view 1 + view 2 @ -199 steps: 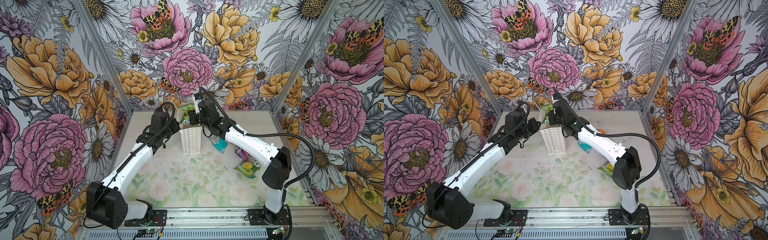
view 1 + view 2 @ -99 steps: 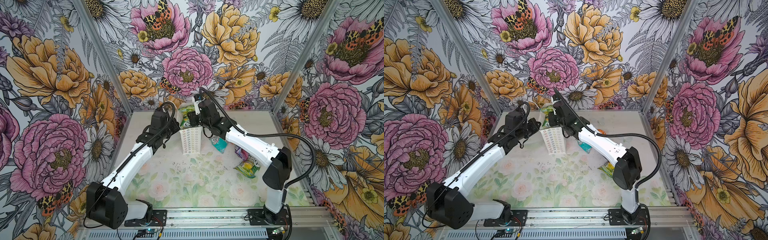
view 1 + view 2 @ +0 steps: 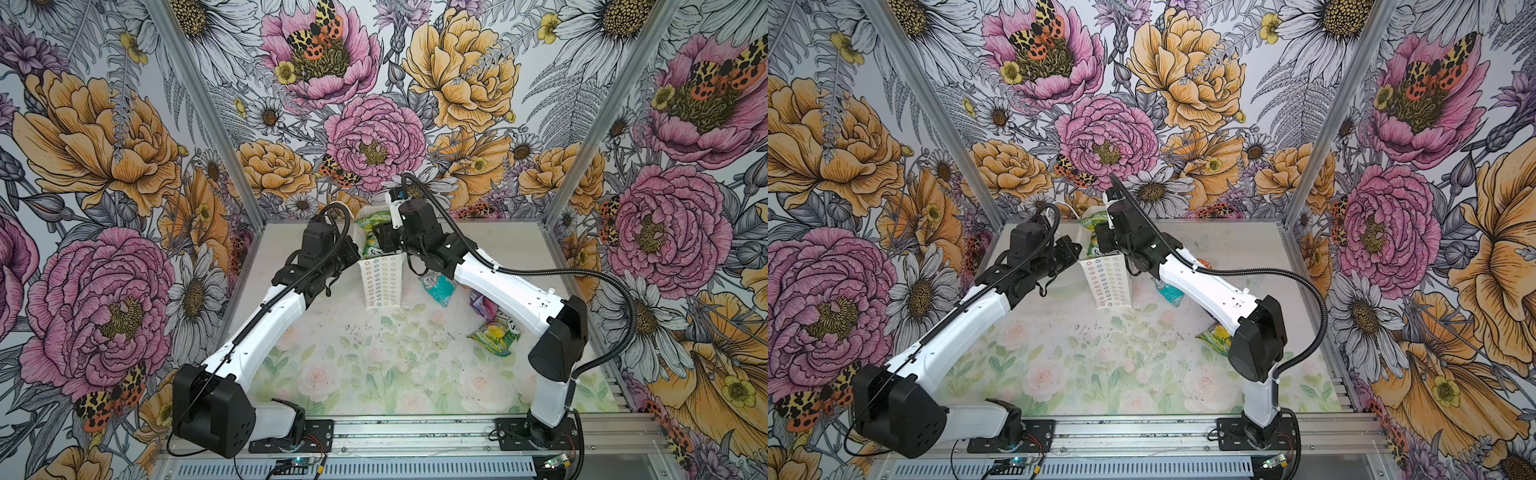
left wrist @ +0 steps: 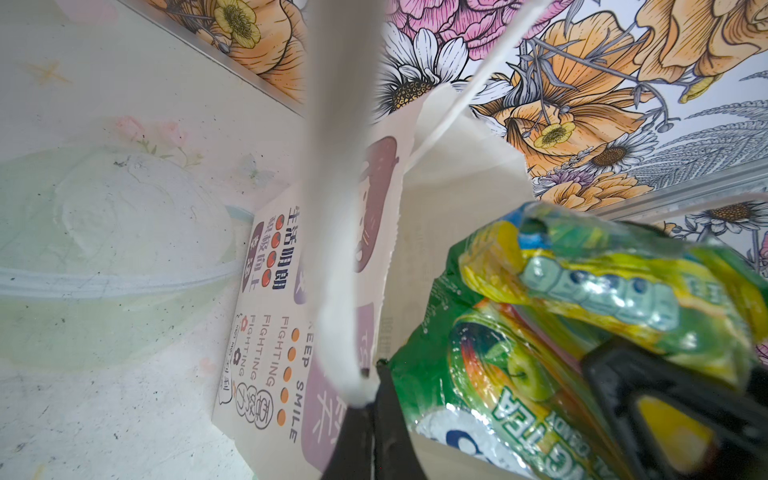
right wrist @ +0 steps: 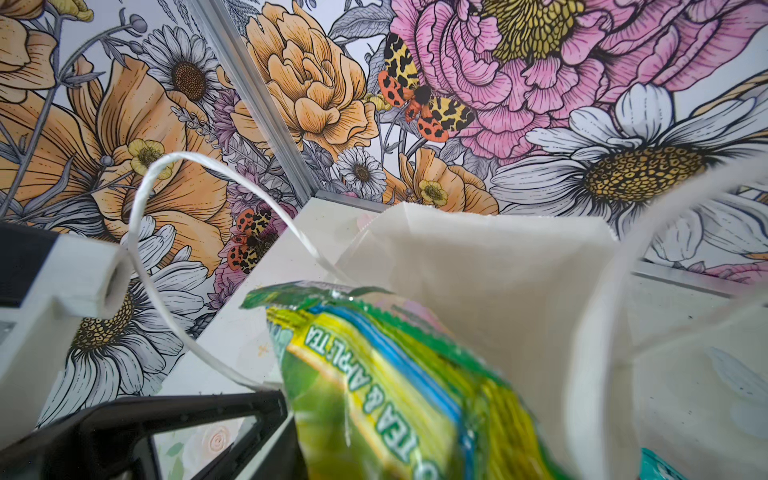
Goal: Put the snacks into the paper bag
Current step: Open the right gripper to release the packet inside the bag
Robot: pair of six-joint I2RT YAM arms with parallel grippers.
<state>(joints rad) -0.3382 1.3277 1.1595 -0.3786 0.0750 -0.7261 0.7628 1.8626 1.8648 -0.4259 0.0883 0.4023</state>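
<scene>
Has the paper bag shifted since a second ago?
No. The paper bag keeps the same gap to the teal packet lying beside it.

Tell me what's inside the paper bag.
One snack shows at the paper bag mouth: a folded green and yellow packet. The bag's walls hide its lower end and anything deeper down.
</scene>
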